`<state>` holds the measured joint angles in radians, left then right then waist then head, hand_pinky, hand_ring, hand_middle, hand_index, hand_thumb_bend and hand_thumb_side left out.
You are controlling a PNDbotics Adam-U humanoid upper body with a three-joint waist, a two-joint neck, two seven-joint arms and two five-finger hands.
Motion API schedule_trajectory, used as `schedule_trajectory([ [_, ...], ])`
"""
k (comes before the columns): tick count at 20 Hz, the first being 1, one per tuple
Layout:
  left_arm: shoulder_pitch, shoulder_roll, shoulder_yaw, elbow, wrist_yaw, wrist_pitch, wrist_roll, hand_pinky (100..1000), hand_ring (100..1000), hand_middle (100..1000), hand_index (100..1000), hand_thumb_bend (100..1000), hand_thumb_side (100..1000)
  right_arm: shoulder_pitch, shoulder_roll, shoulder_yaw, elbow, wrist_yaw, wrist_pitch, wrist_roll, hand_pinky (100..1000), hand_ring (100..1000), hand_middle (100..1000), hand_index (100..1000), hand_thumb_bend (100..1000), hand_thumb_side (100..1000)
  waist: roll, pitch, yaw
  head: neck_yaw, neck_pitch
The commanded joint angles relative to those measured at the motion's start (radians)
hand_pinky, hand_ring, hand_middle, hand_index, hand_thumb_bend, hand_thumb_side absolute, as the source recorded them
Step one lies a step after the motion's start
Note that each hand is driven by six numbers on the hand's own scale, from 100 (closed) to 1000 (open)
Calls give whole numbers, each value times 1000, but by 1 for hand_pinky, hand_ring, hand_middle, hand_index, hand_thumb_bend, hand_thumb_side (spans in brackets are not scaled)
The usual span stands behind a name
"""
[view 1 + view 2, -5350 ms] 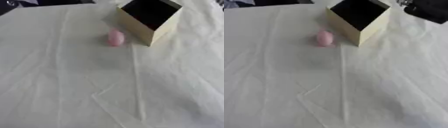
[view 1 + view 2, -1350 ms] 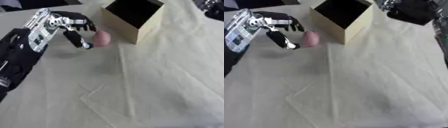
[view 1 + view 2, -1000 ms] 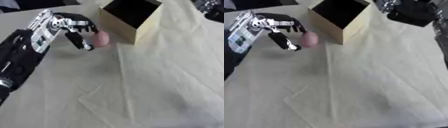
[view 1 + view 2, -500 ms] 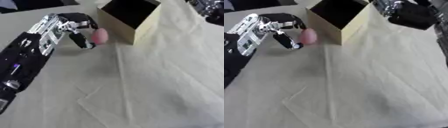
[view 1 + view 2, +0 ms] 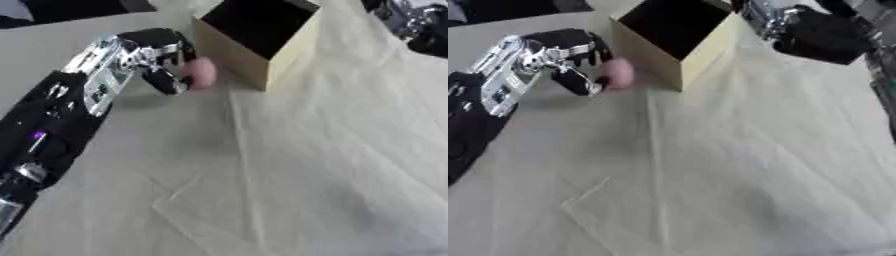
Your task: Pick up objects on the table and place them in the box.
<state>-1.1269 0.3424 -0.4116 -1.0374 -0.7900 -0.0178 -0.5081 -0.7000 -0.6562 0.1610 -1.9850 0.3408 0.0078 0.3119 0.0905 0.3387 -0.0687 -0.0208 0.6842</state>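
A small pink egg-shaped object (image 5: 202, 73) sits close against the left wall of the open tan box (image 5: 248, 64), whose inside is dark. My left hand (image 5: 150, 48) reaches in from the lower left. Its fingers curl over the top of the pink object and its thumb (image 5: 170, 82) closes in from below. I cannot tell whether the object is off the cloth. My right hand (image 5: 800, 26) hovers at the upper right, just beyond the box's far right corner, blurred.
A cream cloth (image 5: 306, 165) with long creases covers the table. My black left forearm (image 5: 48, 130) crosses the left side of the view. Dark shapes lie along the far edge.
My left hand has come in from the left, reached the pink object and curled its fingers round it beside the box. The head has also shifted.
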Motion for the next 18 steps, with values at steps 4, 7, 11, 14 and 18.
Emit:
schedule_trajectory([
  [4,-18,26,11,-41,53,30,40,315,467,570,658,100,100,-13,-8,-10,-15,-4,0,6,881,814,785,911,100,918,-7,-25,4,-4,-2],
  [7,-17,46,5,-79,71,38,45,280,445,543,636,100,100,-10,-7,-13,-15,-3,1,4,881,814,785,911,100,920,-8,-32,9,-8,2],
  [11,-18,83,1,-146,89,54,44,252,426,520,617,100,100,-7,-4,-16,-15,-1,0,1,882,815,786,910,100,917,-10,-43,17,-12,8],
  [14,-19,113,9,-192,102,66,46,238,412,507,602,100,100,-5,-2,-18,-15,1,-1,0,883,816,787,910,100,917,-12,-49,19,-13,10],
  [18,-32,162,39,-257,130,88,49,237,410,506,602,100,100,-2,-1,-23,-15,5,-3,-3,883,816,787,910,100,914,-11,-55,18,-10,11],
])
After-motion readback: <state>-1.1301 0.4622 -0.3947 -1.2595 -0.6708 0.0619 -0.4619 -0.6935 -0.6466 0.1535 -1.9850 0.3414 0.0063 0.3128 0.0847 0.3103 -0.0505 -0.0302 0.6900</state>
